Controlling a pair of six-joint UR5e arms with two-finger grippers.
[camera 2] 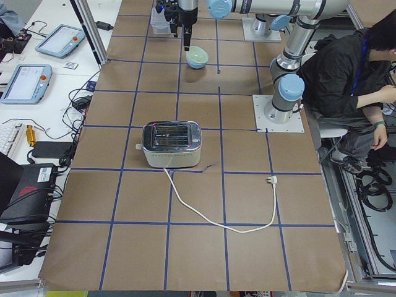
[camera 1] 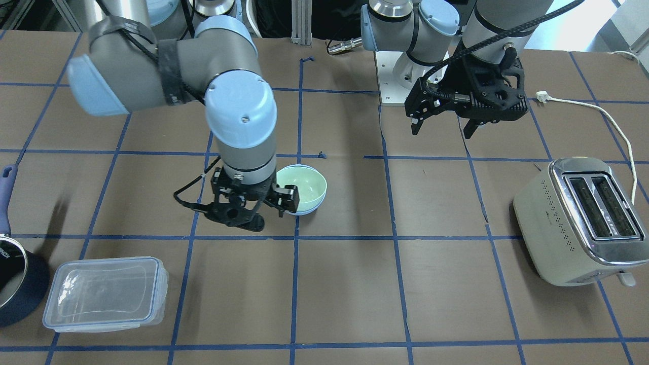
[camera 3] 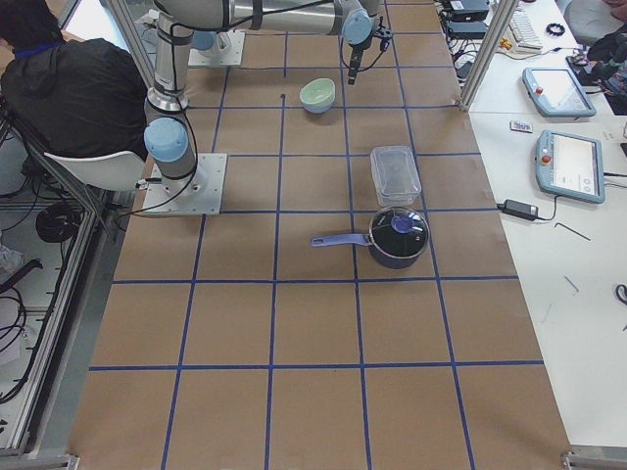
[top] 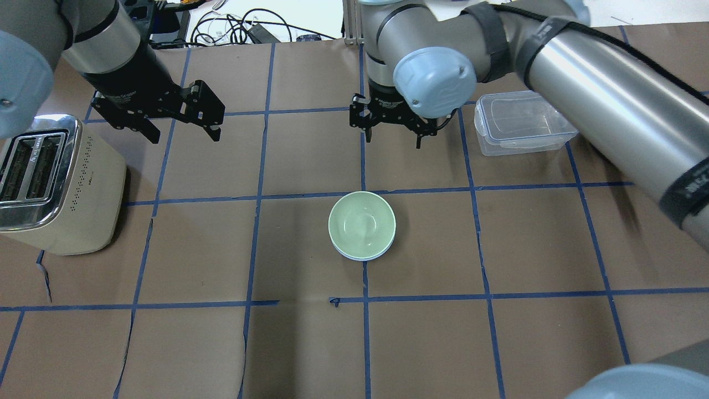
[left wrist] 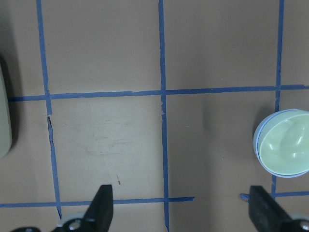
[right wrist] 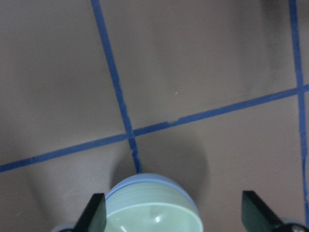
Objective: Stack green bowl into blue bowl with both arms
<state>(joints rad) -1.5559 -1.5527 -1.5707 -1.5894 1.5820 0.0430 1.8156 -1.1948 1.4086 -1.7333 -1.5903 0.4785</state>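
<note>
Right gripper (top: 393,137) hovered just beyond the bowls, jaws wide apart and empty. Left gripper (top: 184,134) hung well off beside the toaster (top: 55,188), spread open too. No grip needed, I'd say: the green bowl (top: 363,221) sat nested in the blue bowl (camera 1: 310,207), mid-table on blue-gridded brown paper (top: 498,249). An operator (camera 2: 352,80) sat by the robot's base.

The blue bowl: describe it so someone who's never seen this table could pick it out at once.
On the brown table with the blue tape grid, look near the middle, between the toaster and the clear container. Two bowls sit nested there; the blue bowl is the lower one, only its pale periwinkle edge showing around the mint-green bowl inside it.
</note>
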